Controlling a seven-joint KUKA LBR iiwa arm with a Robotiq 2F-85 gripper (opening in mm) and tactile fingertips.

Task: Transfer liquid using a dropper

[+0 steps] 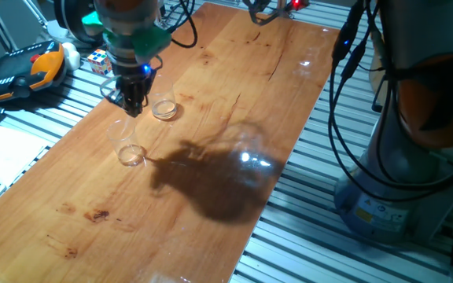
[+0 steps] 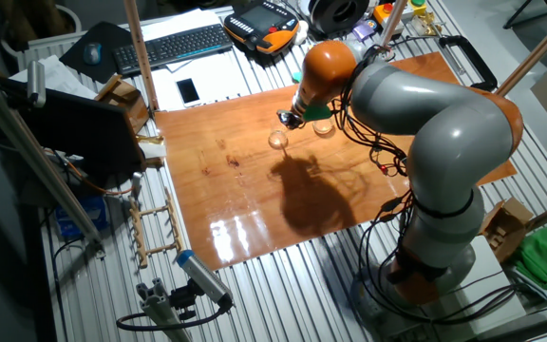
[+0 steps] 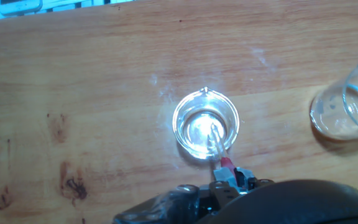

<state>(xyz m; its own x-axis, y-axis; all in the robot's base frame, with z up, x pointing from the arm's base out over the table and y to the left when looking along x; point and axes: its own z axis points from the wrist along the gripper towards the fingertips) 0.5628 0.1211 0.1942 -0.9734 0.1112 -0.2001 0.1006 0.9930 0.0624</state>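
Note:
My gripper (image 3: 232, 179) is shut on the dropper (image 3: 219, 149), a thin clear tube with a red end (image 3: 226, 164) at the fingers. Its tip hangs inside the rim of a small clear cup (image 3: 205, 124) that holds a shallow layer of glinting clear liquid (image 3: 194, 132). A second clear cup (image 3: 345, 104) stands to the right. In one fixed view the gripper (image 1: 134, 104) hangs just above the taller cup (image 1: 130, 146), with the lower cup (image 1: 163, 108) beside it. In the other fixed view the gripper (image 2: 292, 119) is by both cups (image 2: 278, 141). The dropper is thin and hard to see in the fixed views.
The cups stand on a wooden table top (image 1: 211, 181). A Rubik's cube (image 1: 101, 60) and an orange-black pendant (image 1: 18, 72) lie off its far left edge. A keyboard (image 2: 174, 45) and a phone (image 2: 187, 90) lie behind the table. The arm's base (image 2: 435, 247) stands at the side.

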